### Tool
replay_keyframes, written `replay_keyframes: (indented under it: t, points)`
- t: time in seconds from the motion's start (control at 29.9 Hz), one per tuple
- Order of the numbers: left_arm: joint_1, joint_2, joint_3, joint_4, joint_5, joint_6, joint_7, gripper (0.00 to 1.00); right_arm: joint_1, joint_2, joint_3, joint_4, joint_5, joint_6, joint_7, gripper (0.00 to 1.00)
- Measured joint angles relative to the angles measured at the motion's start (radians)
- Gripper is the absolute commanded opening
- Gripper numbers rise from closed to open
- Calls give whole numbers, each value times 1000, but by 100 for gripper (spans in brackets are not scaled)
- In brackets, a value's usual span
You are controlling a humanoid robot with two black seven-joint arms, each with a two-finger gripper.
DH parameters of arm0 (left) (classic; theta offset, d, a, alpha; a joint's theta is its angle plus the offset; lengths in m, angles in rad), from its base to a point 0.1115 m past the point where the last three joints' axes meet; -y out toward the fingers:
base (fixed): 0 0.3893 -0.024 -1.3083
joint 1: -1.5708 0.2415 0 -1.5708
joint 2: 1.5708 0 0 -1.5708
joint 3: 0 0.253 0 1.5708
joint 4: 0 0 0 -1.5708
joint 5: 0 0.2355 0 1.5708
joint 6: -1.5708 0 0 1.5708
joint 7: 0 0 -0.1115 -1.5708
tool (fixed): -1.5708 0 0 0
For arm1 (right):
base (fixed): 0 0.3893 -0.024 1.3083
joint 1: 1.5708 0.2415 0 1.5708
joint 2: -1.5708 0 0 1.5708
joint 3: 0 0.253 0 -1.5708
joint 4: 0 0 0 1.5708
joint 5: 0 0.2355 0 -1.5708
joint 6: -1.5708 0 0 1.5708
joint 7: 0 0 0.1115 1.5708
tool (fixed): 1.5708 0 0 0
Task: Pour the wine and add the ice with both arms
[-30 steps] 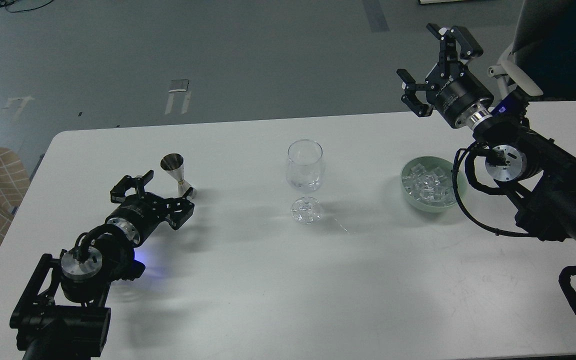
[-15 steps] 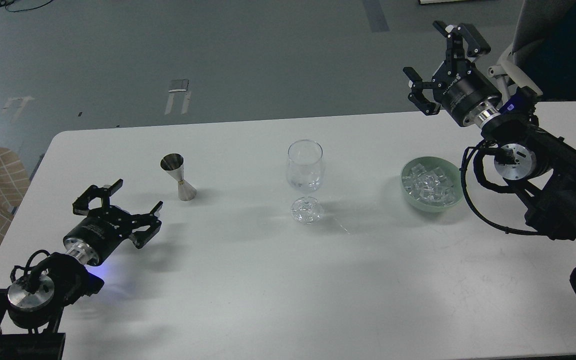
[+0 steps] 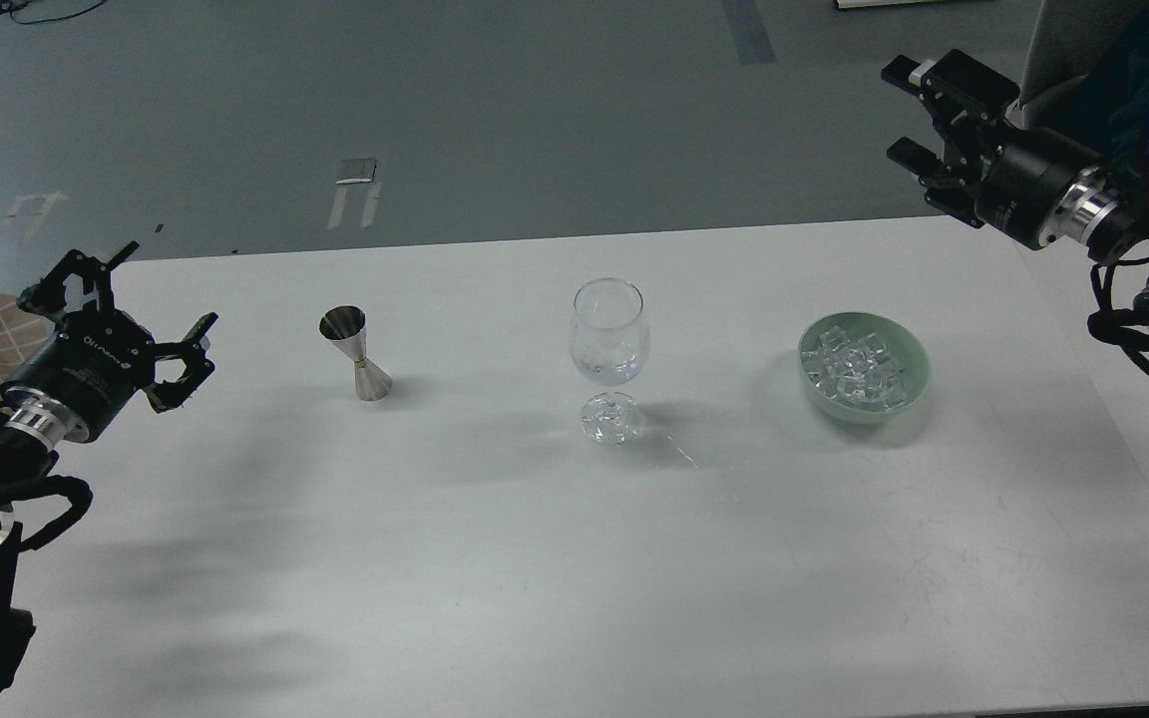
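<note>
White table (image 3: pixel 495 578): you see, mid-frame in a row, a steel jigger (image 3: pixel 355 354), upright wine glass (image 3: pixel 609 359) and green bowl (image 3: pixel 909 384) of ice (image 3: pixel 854 371). Left gripper (image 3: pixel 131 299) at left edge, right gripper (image 3: pixel 919 130) upper right, both spread and holding nothing.

Jigger (image 3: pixel 356 353): 1, at 9 o'clock
Wine glass (image 3: pixel 608 359): 1, centre
Bowl (image 3: pixel 909 391): 1, at 3 o'clock
Ice (image 3: pixel 854 371): a dozen or more cubes, exact count unclear
Table (image 3: pixel 495 558): 1
</note>
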Motion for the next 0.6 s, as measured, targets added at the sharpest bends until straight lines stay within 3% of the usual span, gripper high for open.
replay_keyframes:
  t: [0.3, 0.6]
  points:
    - [-73, -52, 15, 0, 4, 0, -1, 98, -8, -118, -205, 82, -550, -211, 2, 100]
    - [-72, -72, 15, 0, 3, 0, -1, 98, -15, -79, -322, 30, -788, -251, 2, 99]
